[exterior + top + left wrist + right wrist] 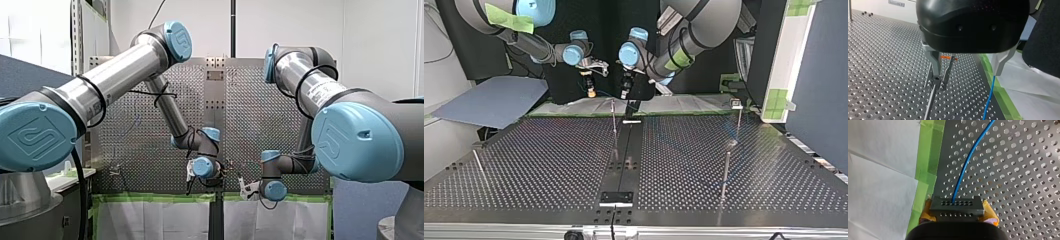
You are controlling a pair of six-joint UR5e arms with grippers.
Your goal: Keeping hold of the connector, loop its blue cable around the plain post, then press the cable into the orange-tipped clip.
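The right gripper (958,214) is pinching the connector (956,206) between yellow pads. The blue cable (965,165) is running lengthwise straight ahead of it. The left gripper (966,73) is hovering spread, with the orange-tipped clip (948,58) lying ahead beside one finger.

A bright blue cable (965,165) runs from a dark grey connector (956,206) dotted with rows of tiny holes, flanked by the yellow-orange pads (989,213) of the right end effector (956,211). Beneath, the silvery metal worktop (1023,182) carries a regular grid of round holes, edged by lime-green tape (929,157) and plain white paper (880,175). The left end effector (966,74) shows a glossy black housing and pale grey metal fingers (934,62); past them, a slim metal clip (947,72) wears an orange tip. The left arm (125,70) and right arm (310,85) are brushed silver with sky-blue joint caps, ringed by thin black bands.
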